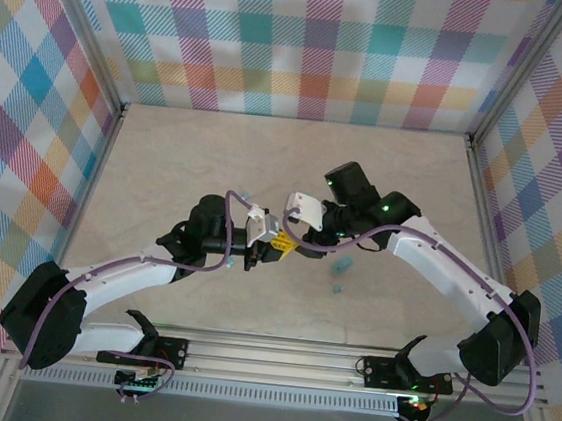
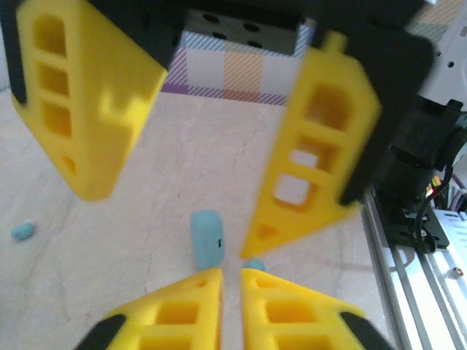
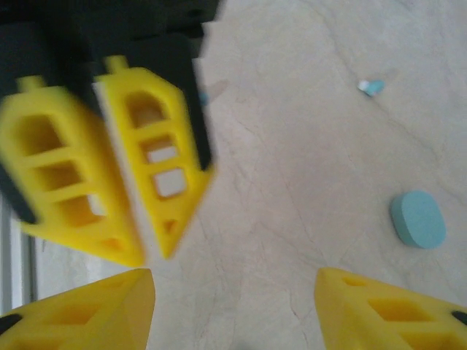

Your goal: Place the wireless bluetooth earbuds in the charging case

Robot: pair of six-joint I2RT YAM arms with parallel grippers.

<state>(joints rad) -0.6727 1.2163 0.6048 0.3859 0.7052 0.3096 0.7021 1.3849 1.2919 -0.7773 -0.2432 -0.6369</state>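
Left claw (image 1: pixel 273 248) and right claw (image 1: pixel 290 240) are meeting tip to tip over the middle of the table (image 1: pixel 217 154) in the top view. One teal bit (image 1: pixel 340 269) and another teal bit (image 1: pixel 335 290) are lying just to the right of them. They're too small there to tell bud from case.

Left wrist view: left claw (image 2: pixel 230 273) is sitting with its fingers pressed together, only a sliver showing between the tips. Can't tell if it's pinching anything. A teal nub (image 2: pixel 253 264) is peeking out just past the tip on the right of this view, touching or just beside it. A case (image 2: pixel 206 237) is standing on edge just beyond the tips. An earbud (image 2: pixel 23 231) is lying well off to the left on bare table. Right claw's fingers are hanging spread apart above that case.

Right wrist view: right claw (image 3: pixel 233 281) is standing wide apart, nothing between the fingers. Left claw is hanging ahead, fingers together. A case (image 3: pixel 417 219) is lying on the table to the right, with an earbud (image 3: pixel 371 87) farther off.

Handling, my read: I'm expecting the buds to be very light, hard, smooth and rounded, so likely to squirt out of a pinch or roll. I'm planning a fingertip grip across the fattest part with a gentle squeeze. The case looks light too and will probably skid or tip, so I'm thinking one claw braces its sides while the other seats the bud.
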